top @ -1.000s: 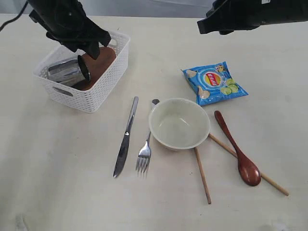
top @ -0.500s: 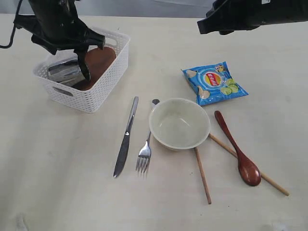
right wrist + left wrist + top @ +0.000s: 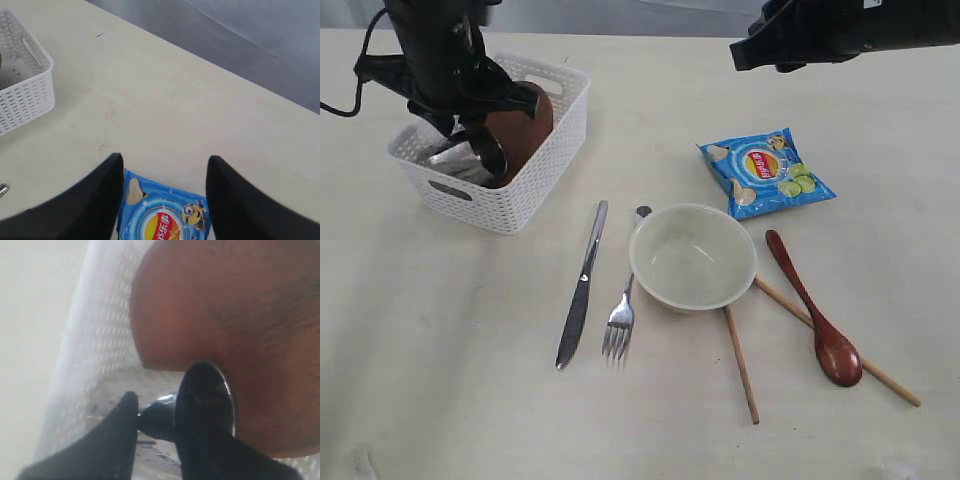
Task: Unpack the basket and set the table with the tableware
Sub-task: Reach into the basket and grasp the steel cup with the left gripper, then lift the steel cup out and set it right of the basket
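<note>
Inside basket, brown plate crowds steel cup.

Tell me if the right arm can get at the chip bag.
Probably yes: the right gripper hangs open above the chip bag, and nothing lies on the bag.

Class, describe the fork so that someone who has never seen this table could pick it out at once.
Find the cream round bowl near the middle of the table. On its side facing the white basket, two steel pieces lie side by side, and the fork is the one next to the bowl. Unlike the longer knife beside it, it ends in tines.
</note>
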Robot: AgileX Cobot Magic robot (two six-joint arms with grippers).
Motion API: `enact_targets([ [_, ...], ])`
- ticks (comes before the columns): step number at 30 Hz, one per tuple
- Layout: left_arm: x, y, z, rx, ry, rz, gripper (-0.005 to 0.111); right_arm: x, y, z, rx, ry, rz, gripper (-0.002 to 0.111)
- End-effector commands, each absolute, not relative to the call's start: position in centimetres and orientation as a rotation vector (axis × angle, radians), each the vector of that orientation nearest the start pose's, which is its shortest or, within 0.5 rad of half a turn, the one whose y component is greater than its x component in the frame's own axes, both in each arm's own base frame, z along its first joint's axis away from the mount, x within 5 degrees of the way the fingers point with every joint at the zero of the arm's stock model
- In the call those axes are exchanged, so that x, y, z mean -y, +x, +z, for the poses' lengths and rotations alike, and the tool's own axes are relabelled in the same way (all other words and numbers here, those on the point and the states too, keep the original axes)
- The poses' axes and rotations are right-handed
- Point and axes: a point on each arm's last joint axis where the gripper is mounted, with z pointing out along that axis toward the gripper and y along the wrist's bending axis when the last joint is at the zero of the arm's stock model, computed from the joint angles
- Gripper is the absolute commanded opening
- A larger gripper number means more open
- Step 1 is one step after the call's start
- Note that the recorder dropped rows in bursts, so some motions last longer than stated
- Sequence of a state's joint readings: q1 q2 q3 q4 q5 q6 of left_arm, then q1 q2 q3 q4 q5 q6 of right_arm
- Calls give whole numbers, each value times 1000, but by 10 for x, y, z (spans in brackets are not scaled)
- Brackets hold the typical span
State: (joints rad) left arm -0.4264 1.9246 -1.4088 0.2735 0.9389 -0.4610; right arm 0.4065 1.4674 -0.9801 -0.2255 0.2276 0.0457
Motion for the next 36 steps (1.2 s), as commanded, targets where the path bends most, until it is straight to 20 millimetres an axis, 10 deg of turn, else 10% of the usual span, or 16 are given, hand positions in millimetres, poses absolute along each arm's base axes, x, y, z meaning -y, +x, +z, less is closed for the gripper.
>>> enact_targets([
  [1, 146, 361, 202, -2867, 115, 163, 4, -124, 298, 282, -2079, -618, 68, 49],
  [23, 140, 352, 253, -2707, 252, 124, 0, -125, 298, 283, -2074, -617, 70, 49],
  [36, 177, 335, 298, -2429, 437, -83, 0, -124, 298, 282, -2076, -631, 60, 49],
])
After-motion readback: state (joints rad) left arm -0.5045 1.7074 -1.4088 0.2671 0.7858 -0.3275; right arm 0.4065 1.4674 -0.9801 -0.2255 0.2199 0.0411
